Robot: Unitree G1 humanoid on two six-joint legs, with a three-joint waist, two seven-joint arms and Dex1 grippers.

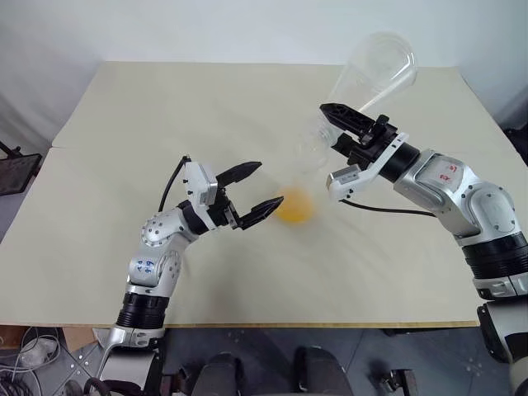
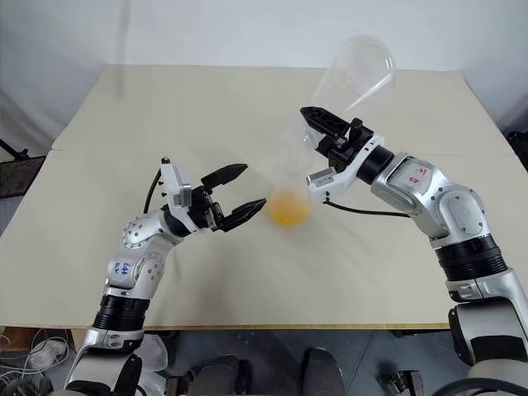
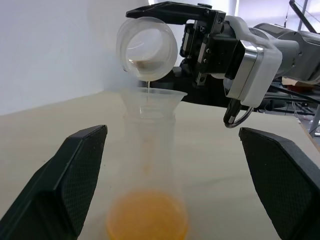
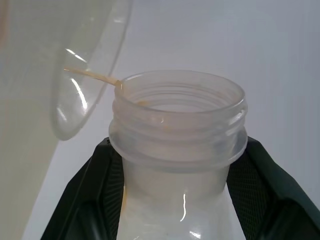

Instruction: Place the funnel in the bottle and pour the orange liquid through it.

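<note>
Clear wide-mouthed flask (image 3: 148, 54) pinched in right gripper (image 1: 342, 136) jaws, tipped over small clear funnel (image 3: 151, 100) seated in cone-shaped bottle (image 3: 148, 175) at desk (image 1: 124, 124) centre; orange liquid (image 1: 294, 206) pooled below. Left gripper (image 1: 254, 191) jaws spread at nine o'clock. Best kept tilted until dripping ends.

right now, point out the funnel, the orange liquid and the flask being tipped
funnel (image 3: 152, 98), left wrist view, on its cone wall
orange liquid (image 2: 289, 208), right eye view, pooled in the bottle's base
flask (image 1: 375, 68), left eye view, on its upturned wide body
</note>
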